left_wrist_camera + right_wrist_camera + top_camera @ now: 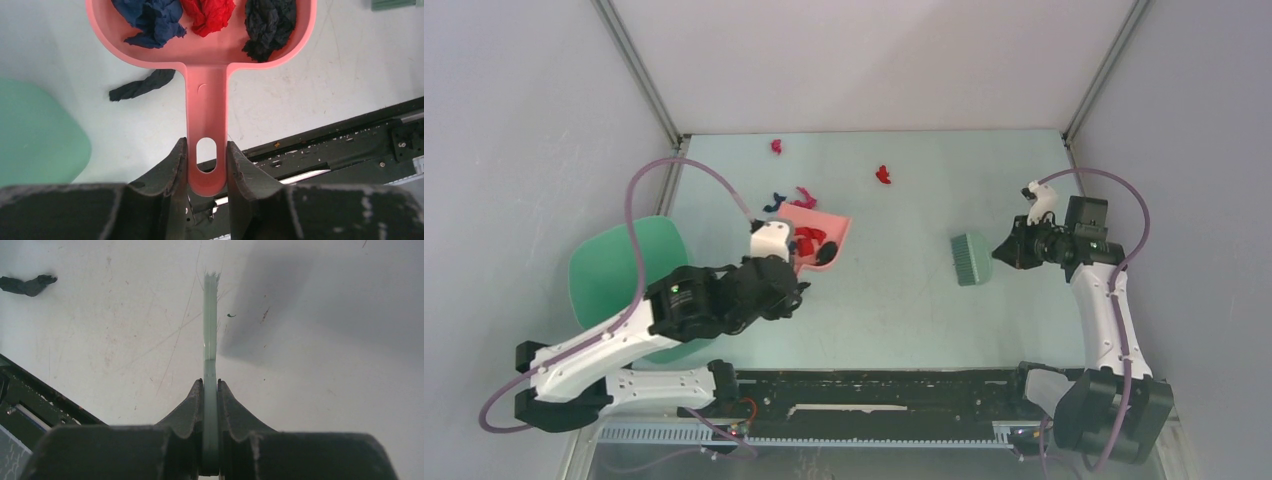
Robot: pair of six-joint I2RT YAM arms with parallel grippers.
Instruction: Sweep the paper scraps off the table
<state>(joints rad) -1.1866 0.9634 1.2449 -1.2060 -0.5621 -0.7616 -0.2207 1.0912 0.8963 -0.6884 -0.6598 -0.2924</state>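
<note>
My left gripper [796, 270] is shut on the handle of the pink dustpan [838, 222], which is held above the table [904, 310]. In the left wrist view the gripper [206, 145] clamps the handle of the dustpan [206, 100], which holds a dark blue scrap [152, 17], a red one [207, 15] and a black one [270, 22]. A dark scrap [142, 85] lies on the table beside the pan. Loose scraps lie further back: red ones [777, 146] [883, 175] and a blue and magenta pair [789, 200]. My right gripper [1006, 252] is shut on the green brush [970, 258], seen edge-on in the right wrist view [210, 315].
A darker green round bin [619, 275] stands off the table's left edge; it also shows in the left wrist view [35, 135]. A black rail [874, 390] runs along the near edge. Grey walls enclose the back and sides. A dark scrap [27, 284] shows at the far left of the right wrist view.
</note>
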